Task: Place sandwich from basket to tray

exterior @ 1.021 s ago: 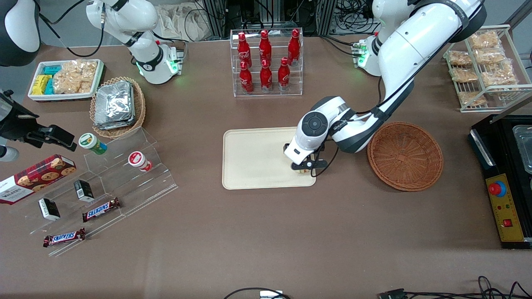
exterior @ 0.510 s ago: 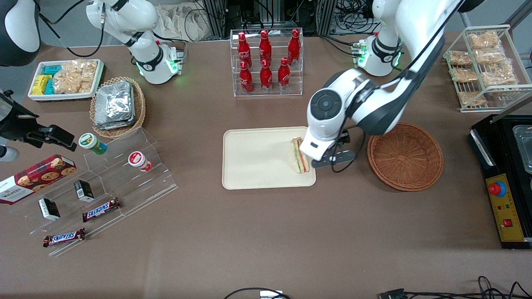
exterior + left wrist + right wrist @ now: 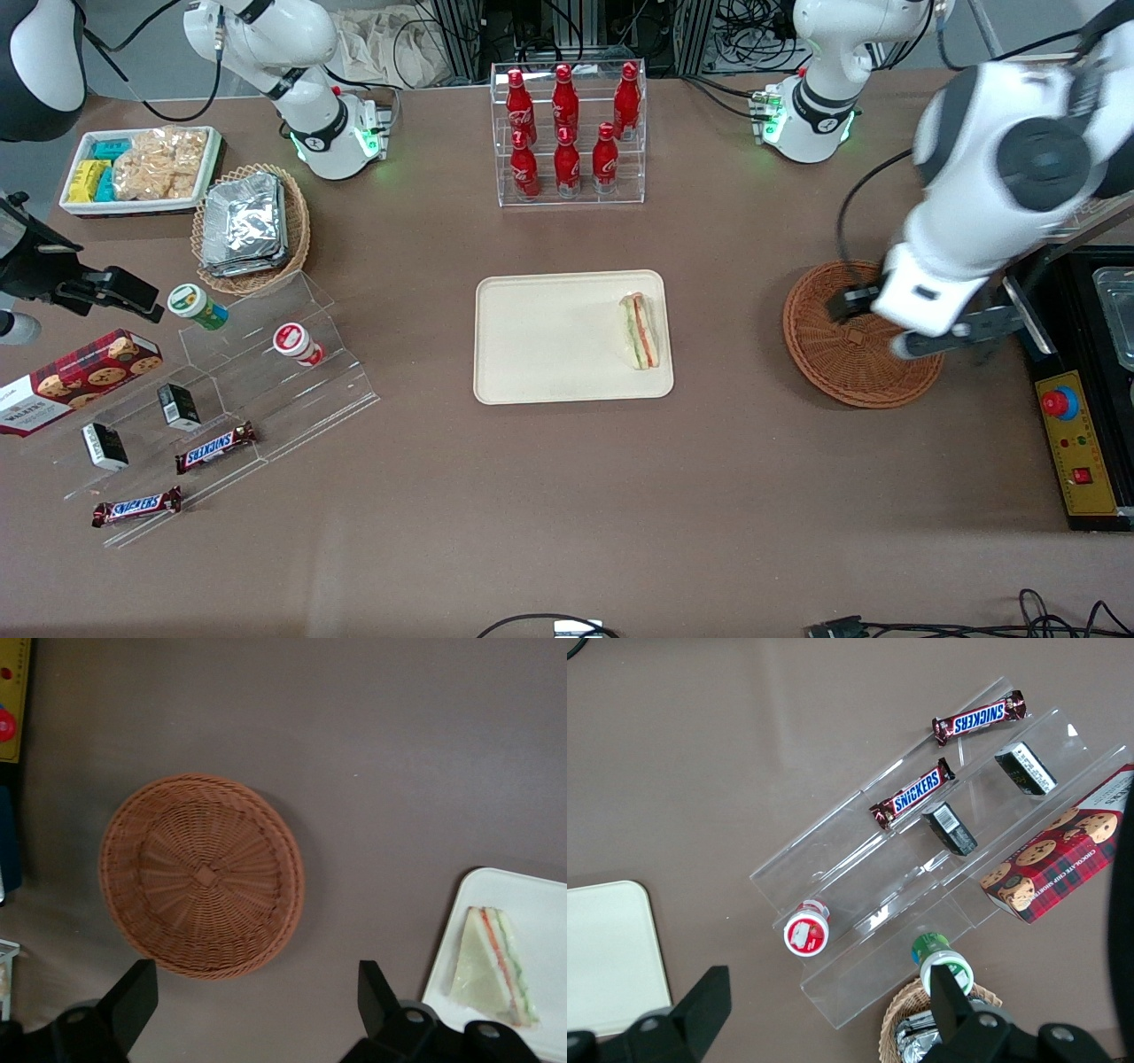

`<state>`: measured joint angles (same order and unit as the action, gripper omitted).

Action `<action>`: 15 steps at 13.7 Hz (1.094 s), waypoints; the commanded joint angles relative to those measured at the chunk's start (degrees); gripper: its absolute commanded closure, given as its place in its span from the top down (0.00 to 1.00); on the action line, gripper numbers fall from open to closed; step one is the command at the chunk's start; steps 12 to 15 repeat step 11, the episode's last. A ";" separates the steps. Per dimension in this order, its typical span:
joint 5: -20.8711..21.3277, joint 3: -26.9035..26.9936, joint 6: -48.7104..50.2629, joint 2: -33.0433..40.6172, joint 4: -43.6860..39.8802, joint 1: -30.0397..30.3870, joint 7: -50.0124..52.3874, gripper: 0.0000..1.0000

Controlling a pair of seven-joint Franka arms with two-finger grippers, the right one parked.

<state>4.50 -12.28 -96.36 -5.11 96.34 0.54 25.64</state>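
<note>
The sandwich (image 3: 640, 331), a pale wedge with green and red-orange layers, lies on the cream tray (image 3: 549, 337) at its edge nearest the basket. It also shows in the left wrist view (image 3: 496, 967) on the tray (image 3: 540, 904). The reddish-brown wicker basket (image 3: 842, 372) is empty; it also shows in the left wrist view (image 3: 202, 875). My left gripper (image 3: 921, 332) hangs high above the basket, toward the working arm's end of the table, open and empty, its black fingers (image 3: 133, 997) spread wide.
A clear rack of red cola bottles (image 3: 567, 133) stands farther from the camera than the tray. A black control box with a red button (image 3: 1072, 408) sits beside the basket. A wire rack of snack bags (image 3: 1028, 133) stands near the working arm's base.
My left gripper let go of the sandwich on the tray, rose and swung away over the basket. The sandwich stays on the tray.
</note>
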 commanded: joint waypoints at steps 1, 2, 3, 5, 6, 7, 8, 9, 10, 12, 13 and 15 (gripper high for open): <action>-4.76 8.56 0.21 5.36 3.94 -2.29 -7.69 1.00; -4.85 10.94 0.56 5.90 3.85 -2.47 -9.80 1.00; -4.86 12.36 0.56 6.34 3.77 -2.47 -11.82 1.00; -4.86 15.43 0.91 5.82 2.54 -2.47 -19.01 1.00; -4.77 15.97 0.91 5.73 2.01 -2.47 -20.70 1.00; -4.59 15.97 0.91 5.64 1.40 -2.47 -20.63 1.00; -4.59 15.97 1.09 5.38 0.70 -2.47 -20.20 1.00; -4.59 15.97 1.44 5.11 0.17 -2.47 -20.63 1.00; -4.68 15.97 1.62 5.02 -0.19 -2.47 -20.89 1.00; -4.42 15.97 1.79 4.67 -0.54 -2.47 -20.81 1.00; -4.42 15.97 1.79 4.67 -0.54 -2.47 -20.81 1.00; -4.42 15.97 1.79 4.67 -0.54 -2.47 -20.81 1.00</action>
